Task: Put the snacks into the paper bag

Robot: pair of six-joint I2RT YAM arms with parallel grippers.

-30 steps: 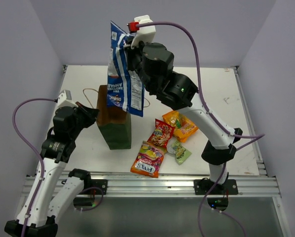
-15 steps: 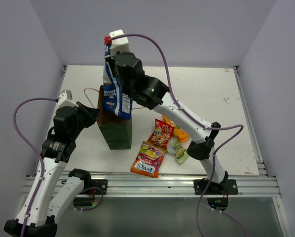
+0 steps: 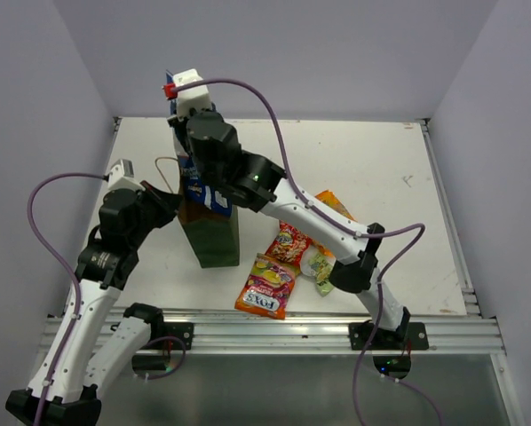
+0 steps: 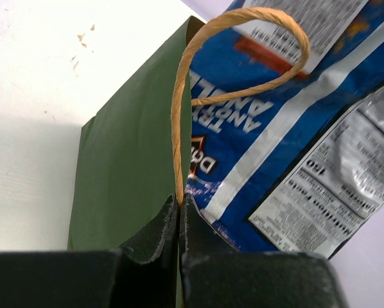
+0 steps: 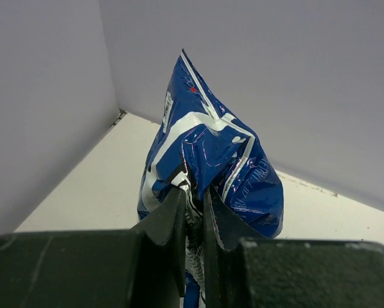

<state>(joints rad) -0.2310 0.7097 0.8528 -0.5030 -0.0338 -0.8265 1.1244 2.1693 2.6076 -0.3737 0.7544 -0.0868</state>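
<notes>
The dark green paper bag (image 3: 214, 240) stands upright left of centre. My left gripper (image 4: 179, 204) is shut on its tan loop handle (image 4: 178, 122), close against the green wall (image 4: 128, 167). My right gripper (image 5: 193, 192) is shut on the top part of the long blue-and-white snack bag (image 5: 211, 141), which hangs over the paper bag with its lower end (image 3: 202, 185) at the bag's mouth. How deep it reaches is hidden. On the table to the right lie the red packet (image 3: 289, 244), the orange packet (image 3: 334, 203), the FOX'S packet (image 3: 265, 289) and the light-green packet (image 3: 324, 274).
The right arm (image 3: 319, 217) stretches from its base across the loose packets and partly covers the orange one. The second tan handle (image 3: 165, 162) is hidden. Purple walls close the table at the back and sides.
The right arm has swung left and down with the blue-and-white bag, bringing its lower end from beside the paper bag to over its mouth. The left gripper has stayed on the handle.
</notes>
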